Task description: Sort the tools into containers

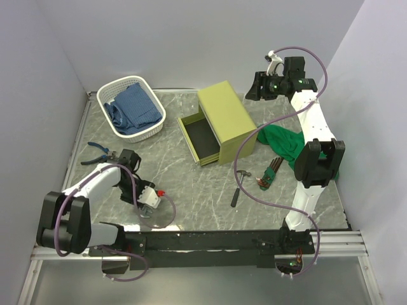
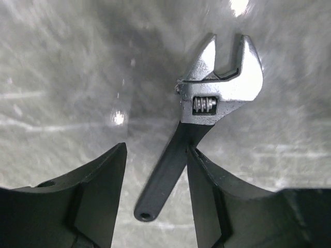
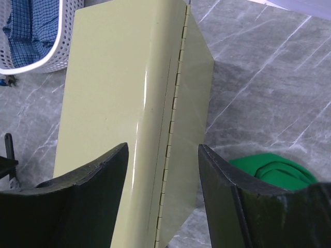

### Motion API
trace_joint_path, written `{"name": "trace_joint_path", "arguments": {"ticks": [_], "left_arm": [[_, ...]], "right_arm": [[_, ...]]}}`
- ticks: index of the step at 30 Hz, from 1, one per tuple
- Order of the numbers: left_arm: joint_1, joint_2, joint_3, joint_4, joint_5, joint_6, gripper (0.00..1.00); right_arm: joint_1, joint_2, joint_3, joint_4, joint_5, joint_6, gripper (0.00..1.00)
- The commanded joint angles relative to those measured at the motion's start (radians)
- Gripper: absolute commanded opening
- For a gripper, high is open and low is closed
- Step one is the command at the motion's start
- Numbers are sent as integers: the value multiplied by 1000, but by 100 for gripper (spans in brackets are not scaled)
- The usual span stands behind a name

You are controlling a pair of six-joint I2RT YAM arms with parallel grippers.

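Note:
My left gripper (image 2: 155,147) points down at the table and is open around the black handle of the adjustable wrench (image 2: 222,88). The handle touches the right finger (image 2: 217,186) and stands apart from the left one. In the top view this gripper (image 1: 151,204) is at the near left, and the wrench is partly hidden under it. My right gripper (image 3: 163,147) is open and empty above the hinge edge of the olive-green chest (image 3: 119,93). The chest (image 1: 226,114) has one drawer (image 1: 198,138) pulled out. The white basket (image 1: 152,126) stands at the back left. Blue-handled pliers (image 1: 98,149), the hammer (image 1: 240,185) and the hex key set (image 1: 270,173) lie on the table.
The blue cloth (image 1: 132,105) lies in the basket. The green cloth (image 1: 283,143) lies right of the chest, against the right arm. A small red thing (image 1: 162,192) shows beside my left wrist. White walls close in the table on three sides.

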Motion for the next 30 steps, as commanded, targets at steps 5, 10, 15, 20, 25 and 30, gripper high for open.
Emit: {"name": "trace_joint_path", "arguments": {"ticks": [5,10,15,20,25,30], "left_arm": [[2,5,59,-149,165,20,58],[2,-29,50,-145,161,22,60],[2,-32,7,-120,97,51,59],[-1,-3,-42,-46,73,58,58],[-23,47,-88,49,52,22,52],[-46,47,-155,144,31,23,26]], "right_arm": [[-7,-58,3,9,-7,11,64],[-7,-56,-1,9,-10,11,64],[-6,-47,3,10,-10,15,64],[-7,-44,13,10,-6,17,64],[-7,-55,-6,7,7,6,64],[-6,-55,-18,9,17,-6,64]]}}
